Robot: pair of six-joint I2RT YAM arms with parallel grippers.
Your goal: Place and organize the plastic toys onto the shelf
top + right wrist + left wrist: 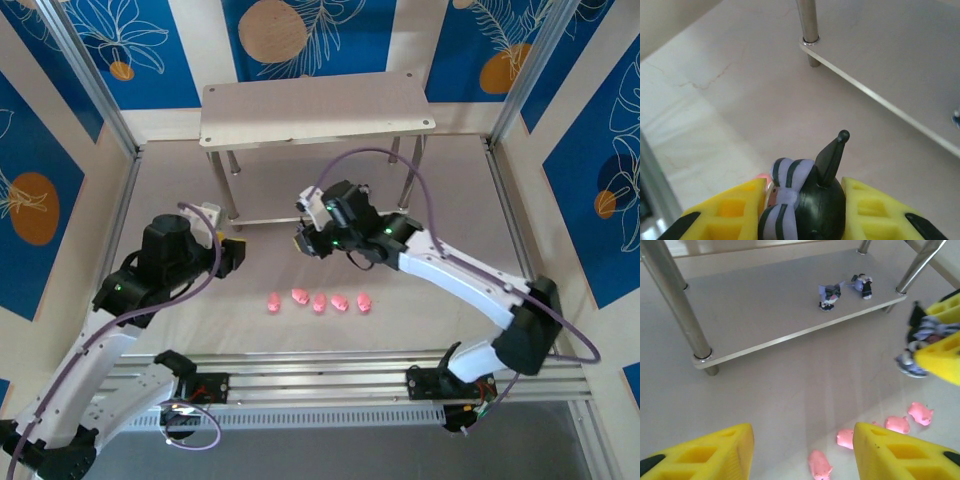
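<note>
Several pink pig toys point(320, 302) lie in a row on the table in front of the shelf point(320, 105). Some of them show between and past my left fingers point(845, 438). Two dark figurines point(830, 295) stand on the shelf's lower board point(765, 310). My left gripper point(235, 255) point(802, 440) hovers open and holds nothing, left of the pig row. My right gripper point(305, 243) point(805, 197) is shut on a dark figurine with a striped purple bow point(830, 200) point(920, 340), just in front of the lower board's edge point(880, 102).
Thin silver legs point(682, 305) point(807, 25) stand at the shelf's corners. Metal frame posts point(95, 80) and blue patterned walls enclose the table. An aluminium rail point(330, 375) runs along the near edge by the arm bases.
</note>
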